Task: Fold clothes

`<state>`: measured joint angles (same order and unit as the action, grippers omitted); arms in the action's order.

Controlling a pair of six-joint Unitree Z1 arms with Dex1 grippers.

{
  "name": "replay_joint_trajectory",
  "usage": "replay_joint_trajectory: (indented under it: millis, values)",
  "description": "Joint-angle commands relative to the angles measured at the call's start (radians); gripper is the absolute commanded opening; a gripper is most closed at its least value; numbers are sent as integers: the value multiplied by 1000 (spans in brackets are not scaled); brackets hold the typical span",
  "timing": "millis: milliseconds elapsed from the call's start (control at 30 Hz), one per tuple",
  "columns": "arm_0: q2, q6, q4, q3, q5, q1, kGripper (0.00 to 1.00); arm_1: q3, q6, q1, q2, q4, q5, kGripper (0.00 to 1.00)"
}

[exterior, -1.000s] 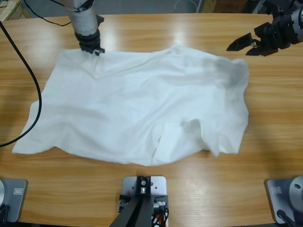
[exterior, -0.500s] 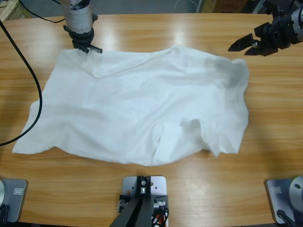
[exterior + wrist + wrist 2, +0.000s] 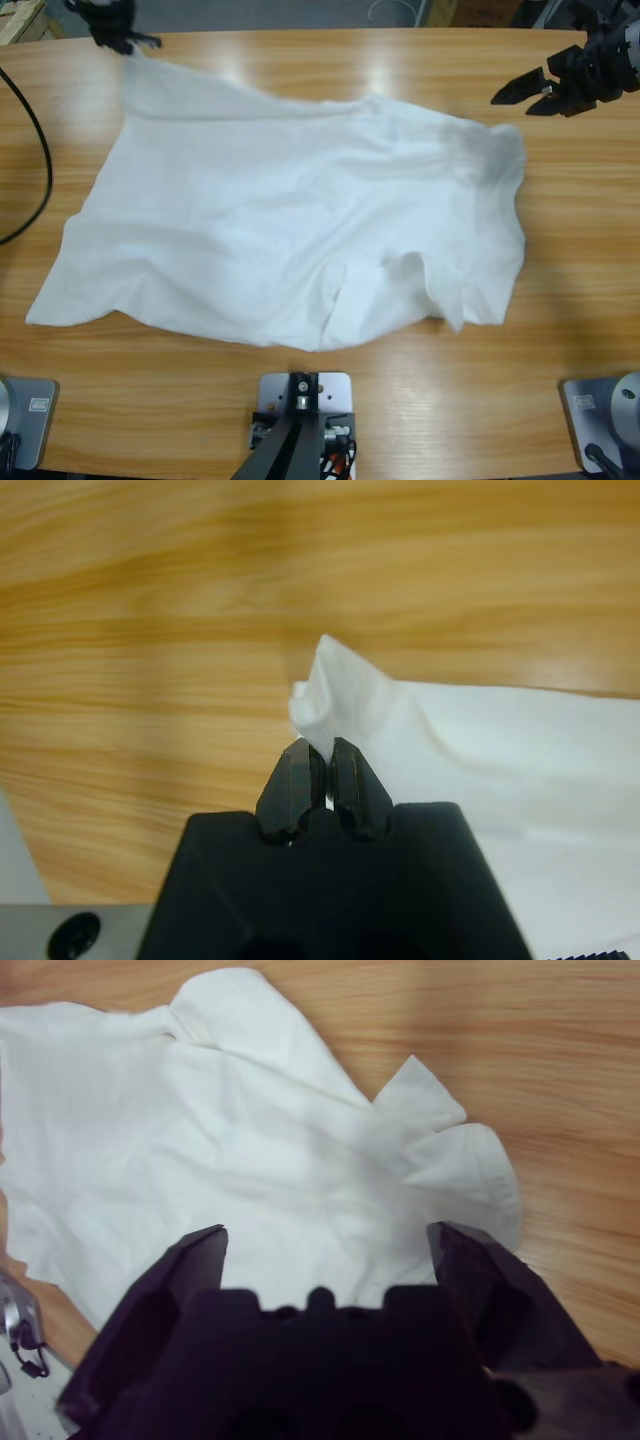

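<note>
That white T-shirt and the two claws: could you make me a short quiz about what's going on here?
1. True or false: the left gripper is pinching a corner of the T-shirt.
2. The right gripper is: A) gripping a sleeve, B) open above bare table beside the shirt, C) pressing the shirt flat.
3. Fill in: the shirt lies on a long ______ table.

Key
1. True: its jaws are closed with white fabric between them.
2. B: its jaws are spread, with nothing between them.
3. Wooden.
</note>
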<state>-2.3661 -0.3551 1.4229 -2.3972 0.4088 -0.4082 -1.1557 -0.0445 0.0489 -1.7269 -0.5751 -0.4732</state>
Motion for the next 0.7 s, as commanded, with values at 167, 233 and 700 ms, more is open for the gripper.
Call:
replay_joint_trajectory:
  millis: [167,233,700]
  values:
    - [-109,-62,53,-171,-19,58,0,27,-11,-14,43,-4,-16,816]
    - [-154,-71,99,-190,-65,73,0,29,-11,-14,47,-6,-16,816]
    - [-89,-129,220,-200,-108,273,913,40,-14,-21,75,-9,19,830]
